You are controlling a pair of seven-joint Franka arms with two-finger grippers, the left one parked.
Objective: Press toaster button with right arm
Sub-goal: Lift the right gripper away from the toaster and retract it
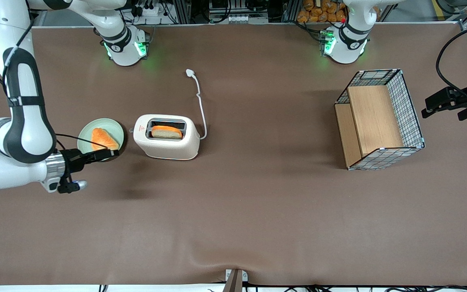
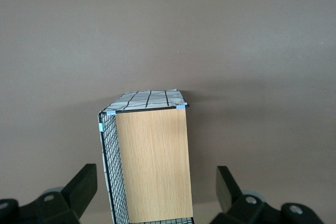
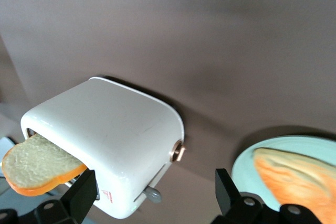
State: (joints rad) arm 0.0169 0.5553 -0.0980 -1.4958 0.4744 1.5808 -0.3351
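Note:
The cream toaster stands on the brown table with a bread slice in its slot. Its small grey button sticks out of the narrow end that faces the working arm, by the red triangle mark. In the right wrist view the button shows below a copper dial on the toaster. My right gripper is open and empty. It hovers over the near rim of a green plate, a short way from the toaster's narrow end. In the wrist view the gripper has its fingers wide apart, either side of the button.
The plate holds a second bread slice, also in the right wrist view. The toaster's white cord and plug trail away from the front camera. A wire basket with wooden panels stands toward the parked arm's end of the table.

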